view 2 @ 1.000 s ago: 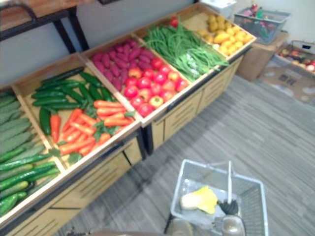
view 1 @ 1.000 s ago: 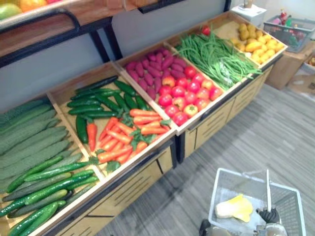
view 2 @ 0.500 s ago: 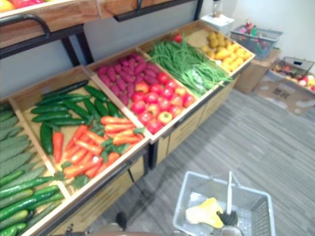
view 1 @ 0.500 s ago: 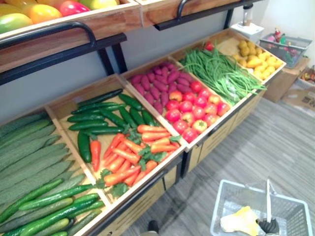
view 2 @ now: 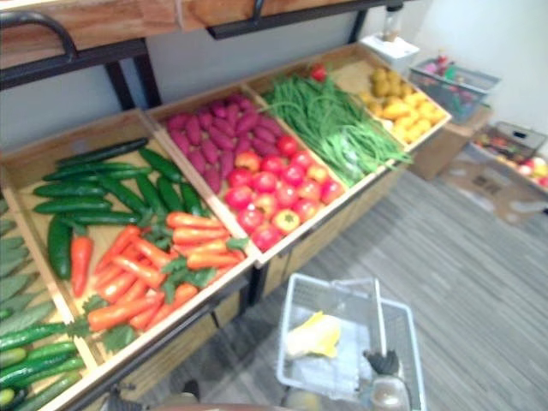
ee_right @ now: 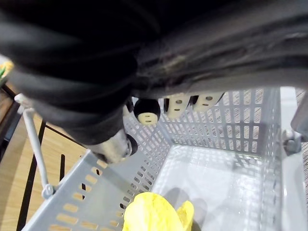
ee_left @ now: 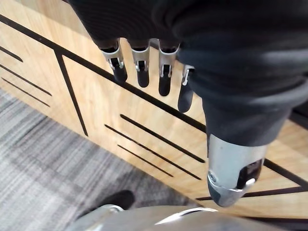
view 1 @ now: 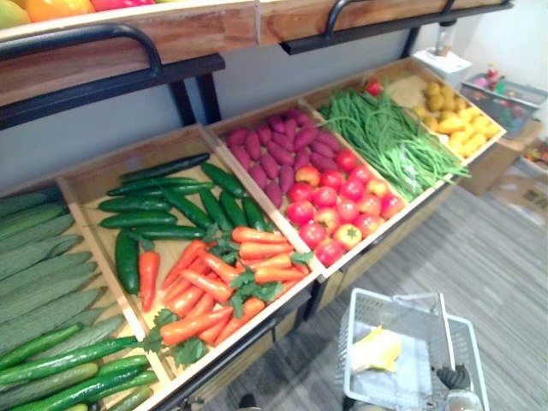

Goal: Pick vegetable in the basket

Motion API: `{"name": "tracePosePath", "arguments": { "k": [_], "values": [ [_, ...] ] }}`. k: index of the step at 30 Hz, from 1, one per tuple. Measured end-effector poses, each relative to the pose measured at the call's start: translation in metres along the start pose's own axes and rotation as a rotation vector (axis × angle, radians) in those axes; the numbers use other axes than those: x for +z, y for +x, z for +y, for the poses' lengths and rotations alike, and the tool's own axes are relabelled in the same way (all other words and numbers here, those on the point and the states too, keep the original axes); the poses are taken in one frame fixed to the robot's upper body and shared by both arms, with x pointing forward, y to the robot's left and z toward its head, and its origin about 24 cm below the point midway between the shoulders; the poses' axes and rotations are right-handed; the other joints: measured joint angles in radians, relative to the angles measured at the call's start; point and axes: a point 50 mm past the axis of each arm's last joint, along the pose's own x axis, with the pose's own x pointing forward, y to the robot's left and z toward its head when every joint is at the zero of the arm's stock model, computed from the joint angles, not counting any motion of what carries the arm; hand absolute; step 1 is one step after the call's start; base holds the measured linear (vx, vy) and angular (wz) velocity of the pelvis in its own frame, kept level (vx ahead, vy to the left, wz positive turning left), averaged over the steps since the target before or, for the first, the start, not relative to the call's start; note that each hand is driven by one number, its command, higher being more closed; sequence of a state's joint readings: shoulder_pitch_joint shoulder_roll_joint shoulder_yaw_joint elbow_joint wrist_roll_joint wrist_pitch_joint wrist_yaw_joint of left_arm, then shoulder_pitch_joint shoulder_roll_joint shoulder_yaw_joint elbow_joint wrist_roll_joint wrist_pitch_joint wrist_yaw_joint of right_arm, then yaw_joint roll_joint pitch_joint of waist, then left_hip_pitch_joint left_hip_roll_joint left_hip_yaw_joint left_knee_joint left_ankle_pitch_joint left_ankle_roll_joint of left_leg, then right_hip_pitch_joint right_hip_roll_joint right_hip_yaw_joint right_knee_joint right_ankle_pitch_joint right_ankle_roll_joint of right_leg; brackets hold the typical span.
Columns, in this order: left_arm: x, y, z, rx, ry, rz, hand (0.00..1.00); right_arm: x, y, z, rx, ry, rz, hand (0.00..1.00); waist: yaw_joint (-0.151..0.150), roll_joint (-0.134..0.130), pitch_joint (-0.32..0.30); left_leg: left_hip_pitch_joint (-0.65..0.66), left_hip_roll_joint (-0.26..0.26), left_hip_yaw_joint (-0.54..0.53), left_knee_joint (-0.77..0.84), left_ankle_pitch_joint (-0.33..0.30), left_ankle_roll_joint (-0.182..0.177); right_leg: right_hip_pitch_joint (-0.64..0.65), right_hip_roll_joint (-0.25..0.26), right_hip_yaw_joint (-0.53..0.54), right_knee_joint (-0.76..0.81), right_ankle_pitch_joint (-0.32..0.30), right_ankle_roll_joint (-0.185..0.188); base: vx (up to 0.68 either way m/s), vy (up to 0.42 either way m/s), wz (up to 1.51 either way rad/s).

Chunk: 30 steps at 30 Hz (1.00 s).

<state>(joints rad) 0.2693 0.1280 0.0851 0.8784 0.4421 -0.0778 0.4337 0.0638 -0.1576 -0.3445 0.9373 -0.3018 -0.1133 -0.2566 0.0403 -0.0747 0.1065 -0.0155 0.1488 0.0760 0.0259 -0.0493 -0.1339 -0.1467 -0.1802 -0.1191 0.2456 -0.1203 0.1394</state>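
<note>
at the lower right of the head views, a grey basket [view 2: 334,277] is carried by the right hand [view 1: 452,377], whose fingers are curled round its raised handle [view 1: 443,330]. one pale yellow leafy vegetable [view 1: 377,349] is already laid on the basket floor. low beside the wooden front of the counter [ee_left: 96,110], the left hand [ee_left: 166,72] is hung with fingers straight and slightly spread, and nothing is held in it. carrots [view 1: 223,287] are heaped in the nearest bin with dark cucumbers [view 1: 171,201] behind them; tomatoes [view 1: 338,201] and green beans [view 1: 390,141] are laid further right. the next pick is judged to be the step in hand. the left hand should be lifted above the counter rim before it is carried forward, so that the wood is not struck. a carrot on top of the heap should be chosen and gripped across its middle, not by its leaves. the basket should be held level and close to the counter edge.
</note>
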Motion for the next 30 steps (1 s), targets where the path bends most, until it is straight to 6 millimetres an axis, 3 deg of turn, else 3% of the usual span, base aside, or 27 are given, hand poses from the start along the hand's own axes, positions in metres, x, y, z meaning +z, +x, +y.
{"name": "tracePosePath", "arguments": {
  "k": [2, 4, 8, 10, 12, 16, 19, 20, 23, 27, 30],
  "values": [
    [-0.011, -0.005, -0.009, 0.015, -0.14, 0.118, 0.0, -0.013, -0.002, -0.004, -0.014, 0.013, 0.062, 1.0, 0.0, 0.044, -0.013, 0.002, 0.032, -0.031, -0.022, 0.009, -0.016, 0.033, 0.037, -0.046, -0.031, -0.004, -0.007, 0.06, -0.143, 0.34],
    [-0.028, -0.01, -0.012, 0.041, -0.289, 0.262, 0.0, -0.021, -0.003, -0.008, -0.03, 0.024, 0.098, 1.0, -0.001, 0.057, -0.021, 0.003, 0.046, -0.058, -0.032, 0.015, -0.025, 0.064, 0.05, -0.078, -0.059, -0.004, -0.012, 0.11, -0.118, 0.43],
    [-0.071, -0.024, -0.005, 0.131, -0.49, 0.528, 0.0, -0.037, -0.006, -0.012, -0.05, 0.044, 0.182, 1.0, 0.001, 0.049, -0.021, -0.01, 0.061, -0.128, -0.042, 0.035, -0.049, 0.143, 0.072, -0.166, -0.134, 0.009, -0.023, 0.09, -0.053, 0.58],
    [-0.077, -0.027, -0.004, 0.151, -0.528, 0.567, 0.0, -0.038, -0.006, -0.012, -0.056, 0.053, 0.193, 1.0, 0.005, 0.038, -0.015, -0.026, 0.057, -0.155, -0.041, 0.053, -0.051, 0.157, 0.071, -0.204, -0.142, 0.009, -0.023, 0.02, -0.033, 0.66],
    [-0.077, -0.028, -0.007, 0.154, -0.559, 0.587, 0.0, -0.039, -0.006, -0.014, -0.074, 0.059, 0.198, 1.0, 0.001, 0.034, -0.014, -0.071, 0.047, -0.152, -0.028, 0.094, -0.039, 0.158, 0.056, -0.261, -0.143, 0.008, -0.023, -0.03, -0.019, 0.76],
    [-0.072, -0.033, -0.022, 0.112, -0.585, 0.601, 0.0, -0.034, -0.003, -0.018, -0.094, 0.087, 0.187, 1.0, 0.004, 0.051, 0.001, -0.1, 0.035, -0.057, -0.053, 0.178, -0.003, 0.154, 0.034, -0.331, -0.138, 0.01, -0.042, -0.12, 0.016, 0.49],
    [-0.074, -0.04, -0.03, 0.09, -0.625, 0.646, 0.0, -0.033, -0.001, -0.021, -0.102, 0.089, 0.187, 1.0, -0.001, 0.06, 0.004, -0.097, 0.012, 0.022, 0.071, 0.071, 0.017, 0.154, -0.004, -0.343, -0.129, 0.006, -0.05, -0.05, 0.072, 0.14],
    [-0.073, -0.04, -0.031, 0.088, -0.63, 0.645, 0.0, -0.034, -0.001, -0.024, -0.105, 0.084, 0.189, 1.0, -0.009, 0.068, 0.004, -0.078, 0.007, 0.048, 0.043, 0.061, 0.024, 0.154, -0.009, -0.345, -0.133, 0.013, -0.039, -0.01, 0.12, 0.13],
    [-0.068, -0.033, -0.026, 0.102, -0.664, 0.626, 0.0, -0.041, -0.003, -0.026, -0.107, 0.102, 0.216, 1.0, -0.014, 0.07, -0.002, -0.022, -0.026, 0.053, -0.132, 0.125, 0.032, 0.153, -0.012, -0.342, -0.169, 0.039, -0.019, -0.06, 0.117, 0.12],
    [-0.054, -0.02, -0.015, 0.116, -0.636, 0.535, 0.0, -0.047, -0.006, -0.025, -0.1, 0.103, 0.244, 1.0, -0.016, 0.045, 0.005, -0.011, -0.07, 0.05, -0.132, 0.117, 0.045, 0.162, -0.053, -0.34, -0.143, 0.036, -0.016, 0.02, 0.104, 0.11],
    [-0.024, -0.003, 0.007, 0.192, -0.648, 0.372, 0.0, -0.048, -0.007, -0.023, -0.101, 0.109, 0.247, 1.0, -0.016, 0.022, 0.018, 0.004, -0.109, 0.047, -0.132, 0.104, 0.064, 0.152, -0.112, -0.329, -0.046, 0.002, -0.009, 0.05, 0.078, 0.14]
  ]
}}
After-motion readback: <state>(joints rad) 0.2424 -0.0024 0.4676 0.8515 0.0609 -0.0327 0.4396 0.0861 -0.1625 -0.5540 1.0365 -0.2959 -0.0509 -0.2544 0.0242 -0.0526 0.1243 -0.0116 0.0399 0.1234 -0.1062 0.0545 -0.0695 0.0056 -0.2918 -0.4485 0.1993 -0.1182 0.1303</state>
